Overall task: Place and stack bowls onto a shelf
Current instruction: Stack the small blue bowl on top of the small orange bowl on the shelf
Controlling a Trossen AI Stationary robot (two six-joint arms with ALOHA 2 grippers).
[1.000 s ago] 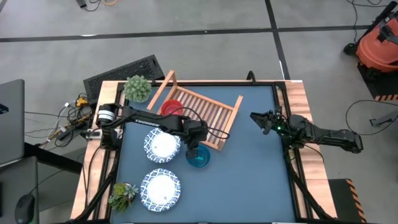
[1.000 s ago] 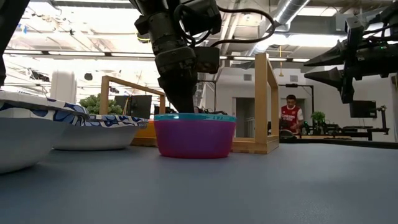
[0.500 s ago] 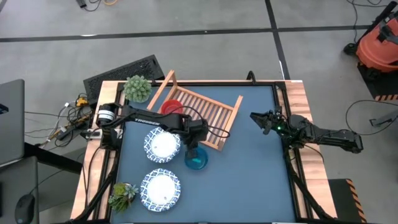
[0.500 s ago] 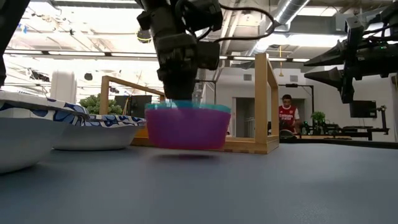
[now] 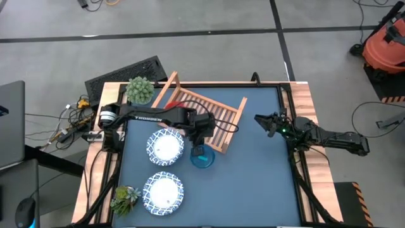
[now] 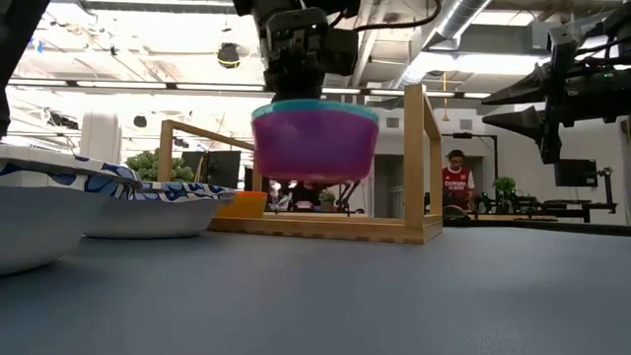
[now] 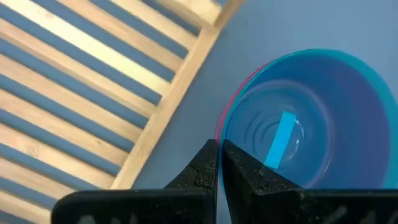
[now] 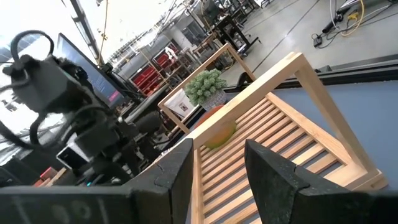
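1. We see the shelf [image 5: 201, 115] lying askew at the table's far side.
2. Two white patterned bowls [image 5: 165, 147] sit beside it.
3. Our left gripper [image 5: 198, 140] pinches the stacked teal-and-magenta bowls [image 6: 315, 138] by the rim, lifted clear of the table.
4. Our right gripper [image 5: 263, 121] waits open, well apart.

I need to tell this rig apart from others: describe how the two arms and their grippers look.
Both arms are dark, slim and jointed. The left arm bears pale lettering along one link, with a black cable looping beside it. The right gripper has two dark, wedge-shaped fingers; a small green light glows behind it.
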